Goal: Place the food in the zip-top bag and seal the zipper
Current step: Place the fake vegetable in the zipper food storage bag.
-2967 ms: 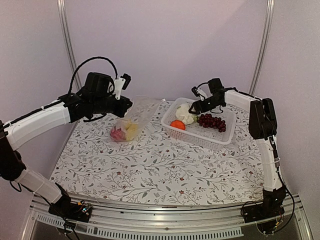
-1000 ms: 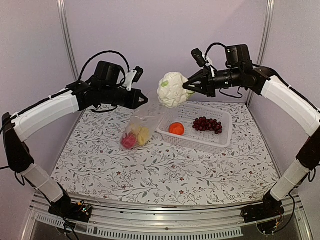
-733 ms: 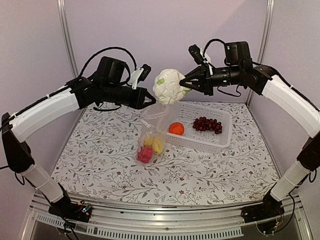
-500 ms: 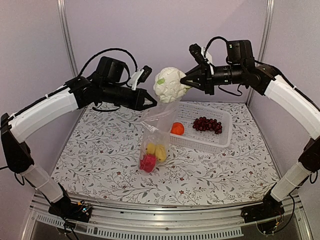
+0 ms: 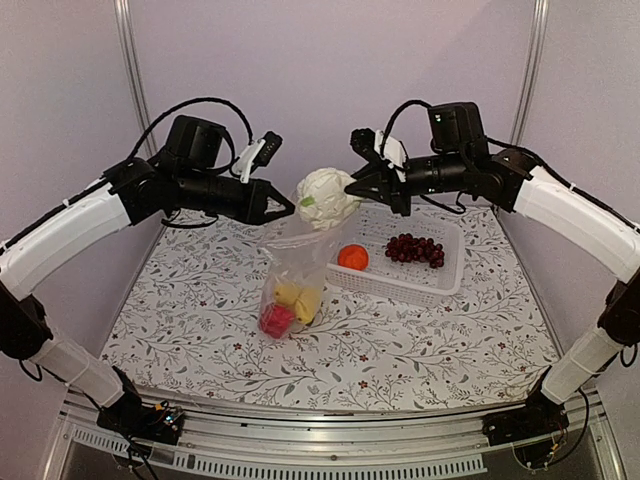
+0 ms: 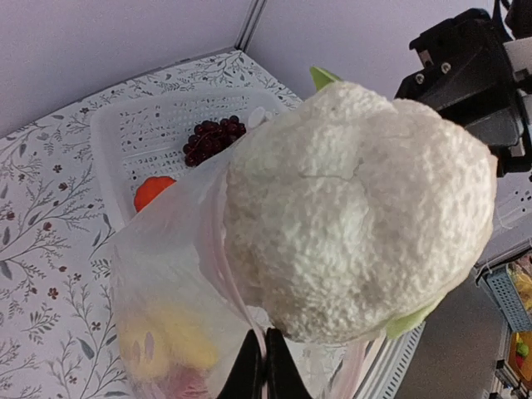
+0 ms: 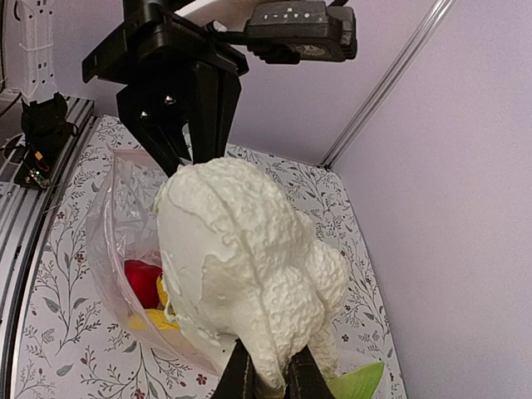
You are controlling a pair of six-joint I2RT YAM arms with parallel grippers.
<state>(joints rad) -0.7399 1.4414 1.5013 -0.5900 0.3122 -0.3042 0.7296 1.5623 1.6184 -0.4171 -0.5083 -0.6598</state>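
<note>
Mid-frame, the zip-top bag [image 5: 296,258] is hung by its rim from the clamped left gripper [image 5: 289,208], basically so the cauliflower [image 5: 325,195], pinched in the right gripper [image 5: 350,187], can be lowered in.

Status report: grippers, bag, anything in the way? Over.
Left gripper shut on zip-top bag rim. Right gripper shut on cauliflower, at bag mouth. Orange, grapes in basket. Nothing in the way.

Colours and patterns recorded.
The cauliflower [image 5: 328,190] was white, green-leafed; bag [image 5: 296,250] clear; fruit [image 5: 352,258] orange; grapes [image 5: 418,247] dark purple; basket [image 5: 432,284] white lattice; tablecloth [image 5: 420,345] white with grey-green sprigs.
</note>
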